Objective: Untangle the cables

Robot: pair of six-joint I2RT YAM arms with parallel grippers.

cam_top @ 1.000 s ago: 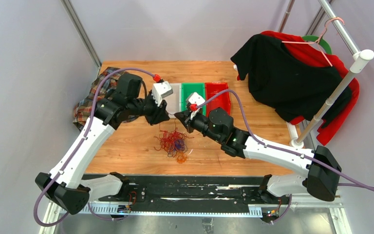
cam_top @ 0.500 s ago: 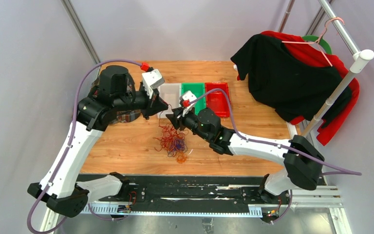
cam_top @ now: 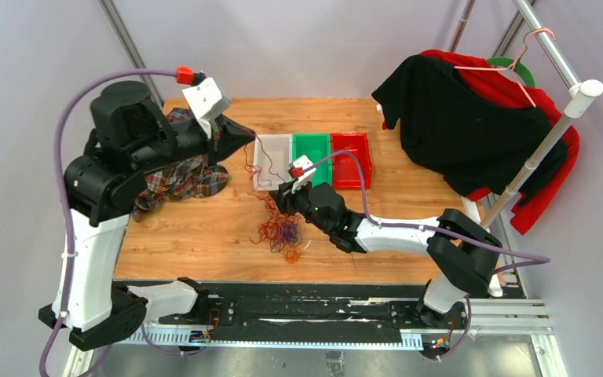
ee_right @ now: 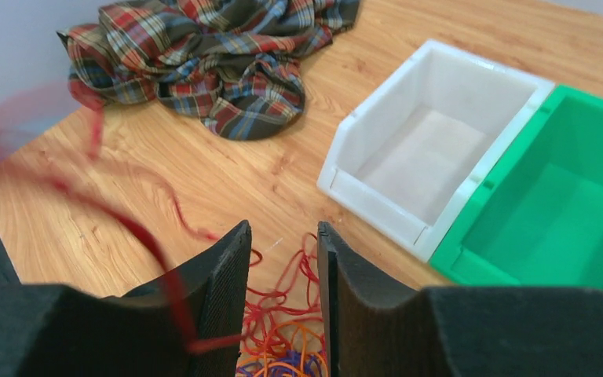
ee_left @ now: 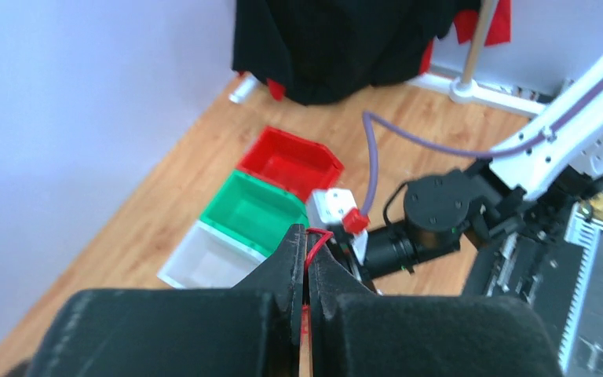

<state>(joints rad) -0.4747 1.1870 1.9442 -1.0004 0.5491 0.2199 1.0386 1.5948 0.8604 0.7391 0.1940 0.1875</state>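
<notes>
The cables (cam_top: pixel 281 232) lie in a tangled pile of dark red, orange and purple threads on the wooden table. My left gripper (cam_top: pixel 248 135) is raised high at the back left and is shut on a red cable (ee_left: pixel 319 235), which hangs slack down toward the pile. My right gripper (cam_top: pixel 275 197) hovers low over the pile's far edge with its jaws open. In the right wrist view the pile (ee_right: pixel 292 345) shows between the open fingers (ee_right: pixel 228 267). A blurred red strand (ee_right: pixel 110 208) crosses in front of the left finger.
A white bin (cam_top: pixel 273 157), a green bin (cam_top: pixel 312 149) and a red bin (cam_top: pixel 351 157) stand in a row behind the pile. A plaid cloth (cam_top: pixel 177 177) lies at the left. Black and red garments (cam_top: pixel 471 118) hang on a rack at the right.
My left arm has risen and swung back to the left, drawing a red cable out of the pile. My right gripper has moved left and down, closer to the pile.
</notes>
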